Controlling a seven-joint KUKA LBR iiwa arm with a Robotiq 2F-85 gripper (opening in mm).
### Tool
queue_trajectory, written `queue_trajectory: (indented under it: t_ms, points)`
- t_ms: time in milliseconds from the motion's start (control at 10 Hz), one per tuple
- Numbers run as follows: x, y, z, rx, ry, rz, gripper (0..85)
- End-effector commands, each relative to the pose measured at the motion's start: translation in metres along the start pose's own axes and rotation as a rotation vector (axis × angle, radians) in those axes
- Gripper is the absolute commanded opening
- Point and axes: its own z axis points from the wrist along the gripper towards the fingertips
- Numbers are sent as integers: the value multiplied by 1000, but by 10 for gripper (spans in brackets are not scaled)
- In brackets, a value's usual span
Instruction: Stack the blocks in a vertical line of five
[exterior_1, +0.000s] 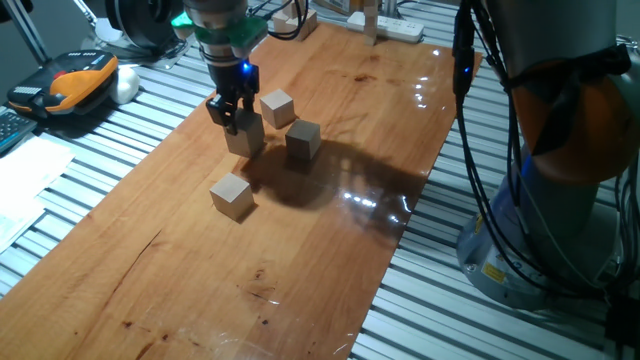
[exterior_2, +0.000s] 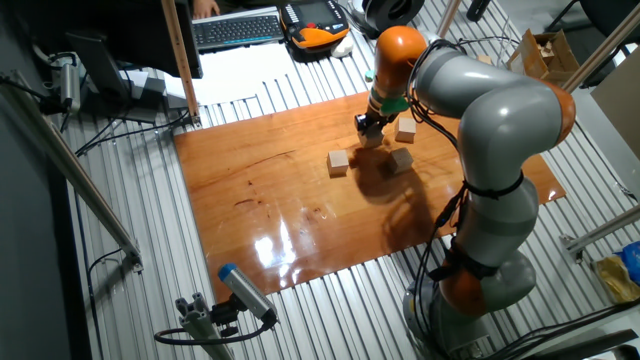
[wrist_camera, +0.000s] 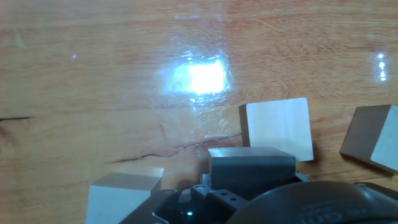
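Note:
Four light-tan wooden blocks show on or above the wooden board (exterior_1: 330, 250); a fifth is not visible. My gripper (exterior_1: 236, 120) is at the board's far left, shut around the top of one block (exterior_1: 246, 138), which is held well above the board. In the hand view this block (wrist_camera: 250, 165) lies grey in shadow right between my fingers. A second block (exterior_1: 277, 107) lies just behind it and a third (exterior_1: 303, 140) to its right. A fourth (exterior_1: 231, 195) lies alone nearer the front. The other fixed view shows the gripper (exterior_2: 370, 130) and the lone block (exterior_2: 338, 162).
A white power strip (exterior_1: 395, 25) lies at the board's far end. An orange-black device (exterior_1: 75, 80) and a white mouse (exterior_1: 125, 85) sit off the left side. The robot's base (exterior_1: 560, 200) stands to the right. A keyboard (exterior_2: 240, 28) lies beyond the board.

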Motion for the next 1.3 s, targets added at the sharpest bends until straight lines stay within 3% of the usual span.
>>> queue_trajectory:
  t_ms: [0,800,900,1200]
  points:
    - [0,0,0,-3,1,0,0]
    - [-1,0,1,3,1,5,0]
    - [-1,0,1,-12,1,5,0]
    - [-1,0,1,-21,-15,18,0]
